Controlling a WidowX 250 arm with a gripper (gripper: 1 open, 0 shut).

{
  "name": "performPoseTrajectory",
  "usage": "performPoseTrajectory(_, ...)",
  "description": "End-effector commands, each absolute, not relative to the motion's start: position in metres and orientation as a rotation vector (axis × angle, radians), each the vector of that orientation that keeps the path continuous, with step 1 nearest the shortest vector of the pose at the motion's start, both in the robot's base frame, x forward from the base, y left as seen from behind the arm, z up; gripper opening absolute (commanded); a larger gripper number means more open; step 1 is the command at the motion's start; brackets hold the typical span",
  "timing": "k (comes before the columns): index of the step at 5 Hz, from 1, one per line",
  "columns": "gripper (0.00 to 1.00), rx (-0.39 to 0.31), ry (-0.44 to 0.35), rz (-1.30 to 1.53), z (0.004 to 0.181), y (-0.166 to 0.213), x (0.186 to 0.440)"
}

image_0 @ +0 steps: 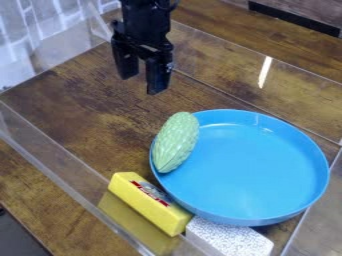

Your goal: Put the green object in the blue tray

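Observation:
The pale green object (174,141), oval with a bumpy surface, rests on the left rim of the blue tray (281,190), leaning partly into the dish. My black gripper (140,72) hangs above the wooden table, up and to the left of the green object and clear of it. Its fingers (158,75) stand a little apart with nothing between them.
A yellow rectangular block (147,201) lies just in front of the tray's left edge. A white speckled sponge (227,240) sits at the tray's near rim. A clear plastic wall (67,190) runs along the table's front left.

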State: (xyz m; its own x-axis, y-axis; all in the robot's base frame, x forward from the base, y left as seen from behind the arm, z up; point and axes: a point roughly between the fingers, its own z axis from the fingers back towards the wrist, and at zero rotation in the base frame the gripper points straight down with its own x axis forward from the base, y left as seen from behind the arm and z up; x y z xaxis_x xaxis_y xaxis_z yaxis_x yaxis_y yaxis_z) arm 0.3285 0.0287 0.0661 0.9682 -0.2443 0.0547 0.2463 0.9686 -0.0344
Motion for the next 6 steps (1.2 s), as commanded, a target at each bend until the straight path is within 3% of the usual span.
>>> performPoseTrajectory(1, 1.0, -0.017, -0.114, -0.214, 0.078, 0.034, 0.344)
performPoseTrajectory(4, 1.0, -0.012, -0.136, -0.247, 0.062, 0.051, 0.351)
performPoseTrajectory(6, 1.0, 0.004, -0.164, -0.25, 0.075, 0.05, 0.359)
